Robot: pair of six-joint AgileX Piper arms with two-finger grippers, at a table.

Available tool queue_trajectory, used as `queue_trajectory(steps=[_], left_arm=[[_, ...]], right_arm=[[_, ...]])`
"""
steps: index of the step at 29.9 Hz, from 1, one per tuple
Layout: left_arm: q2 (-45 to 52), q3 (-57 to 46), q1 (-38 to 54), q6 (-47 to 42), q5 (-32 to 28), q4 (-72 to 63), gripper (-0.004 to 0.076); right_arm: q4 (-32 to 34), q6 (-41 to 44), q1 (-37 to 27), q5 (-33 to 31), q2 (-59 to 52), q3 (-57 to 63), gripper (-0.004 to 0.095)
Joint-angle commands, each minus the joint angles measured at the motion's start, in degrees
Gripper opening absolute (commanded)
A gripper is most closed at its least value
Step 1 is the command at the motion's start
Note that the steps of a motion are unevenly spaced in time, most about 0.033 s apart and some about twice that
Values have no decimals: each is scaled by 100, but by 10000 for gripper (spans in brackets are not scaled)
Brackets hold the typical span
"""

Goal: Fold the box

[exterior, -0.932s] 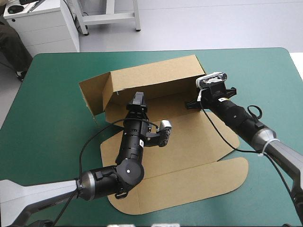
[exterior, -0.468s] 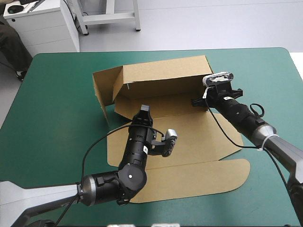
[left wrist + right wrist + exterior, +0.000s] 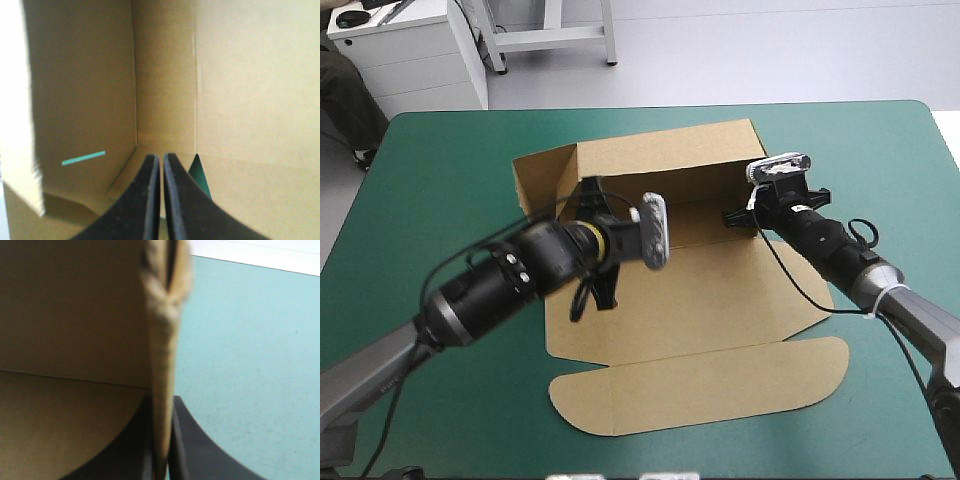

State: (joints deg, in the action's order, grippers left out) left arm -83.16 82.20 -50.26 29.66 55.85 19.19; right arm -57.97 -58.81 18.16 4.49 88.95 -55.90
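On the teal-green cover [image 3: 440,170] the box [image 3: 720,290] sits mid-frame, its rear wall upright seemingly because the right gripper [image 3: 161,410] pinches its right end, while the left gripper [image 3: 161,162], fingers [image 3: 142,200] pressed together, moves through the air above the box, probably to tuck the upper-left corner.

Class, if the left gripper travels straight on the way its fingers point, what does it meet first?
Probably the brown cardboard box: the shut left gripper aims at the inner corner where its raised walls meet, though depth is unclear.
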Motion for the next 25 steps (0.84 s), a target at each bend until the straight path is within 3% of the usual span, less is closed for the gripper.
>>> queue_trajectory(steps=[1, 7, 15, 20, 25], left_arm=[[265, 1099, 1169, 368, 184, -1508, 10], [322, 1612, 3795, 165, -158, -4017, 10], [322, 704, 6760, 79, 17, -6927, 8], [322, -363, 7968, 98, -88, -7929, 5], [322, -1288, 8490, 98, -654, -8335, 5]], right_arm=[[-30, -4, -22, 148, -233, -212, -14], [-30, -4, -22, 90, -233, -212, -14], [-30, -4, -22, -167, -219, -201, -14], [-30, -4, -22, -347, -185, -201, -14], [-30, -15, -22, -395, -185, -201, -14]])
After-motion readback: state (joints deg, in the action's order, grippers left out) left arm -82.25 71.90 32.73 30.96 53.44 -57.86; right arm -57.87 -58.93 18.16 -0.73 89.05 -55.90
